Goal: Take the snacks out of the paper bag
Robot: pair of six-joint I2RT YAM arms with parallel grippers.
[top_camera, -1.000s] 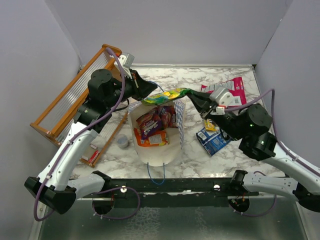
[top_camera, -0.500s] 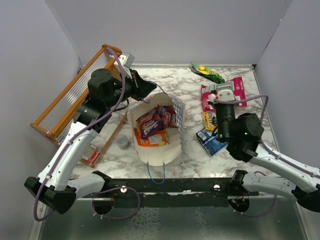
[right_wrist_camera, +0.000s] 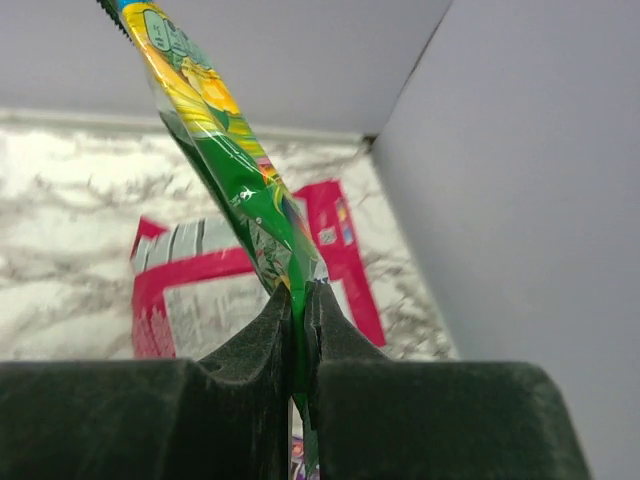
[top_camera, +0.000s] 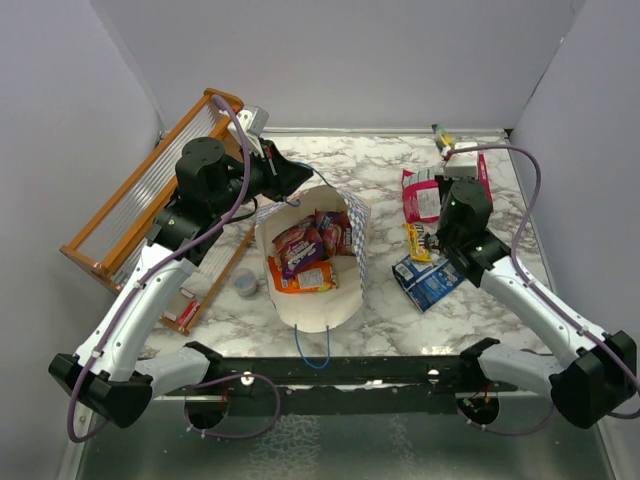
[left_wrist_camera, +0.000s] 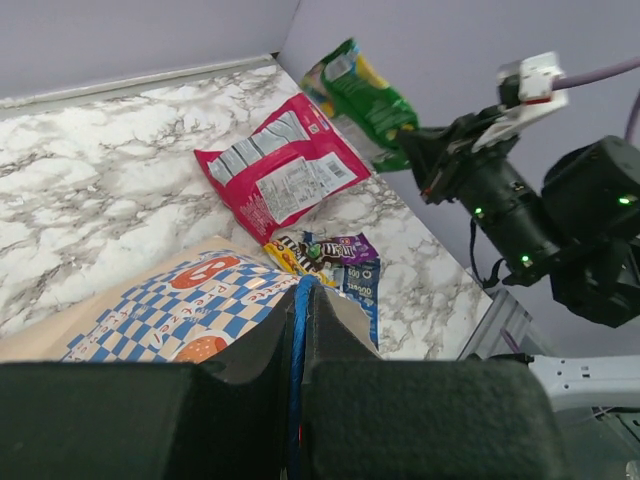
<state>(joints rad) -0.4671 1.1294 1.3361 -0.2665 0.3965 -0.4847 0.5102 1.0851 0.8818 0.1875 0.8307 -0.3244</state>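
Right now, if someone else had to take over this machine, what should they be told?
Left fingers: shut on the blue string handle of the paper bag, whose mouth is open.
Right fingers: shut on a green packet, held in the air near the far right corner.
Done: the pink-red pouch, yellow bar and blue packet lie on the table, right of the bag.
Left: set the green packet down, then take out the several packets inside the bag.

Overhead camera looks down on the table (top_camera: 385,160); both close wrist cameras share the pink-red pouch (left_wrist_camera: 280,180).
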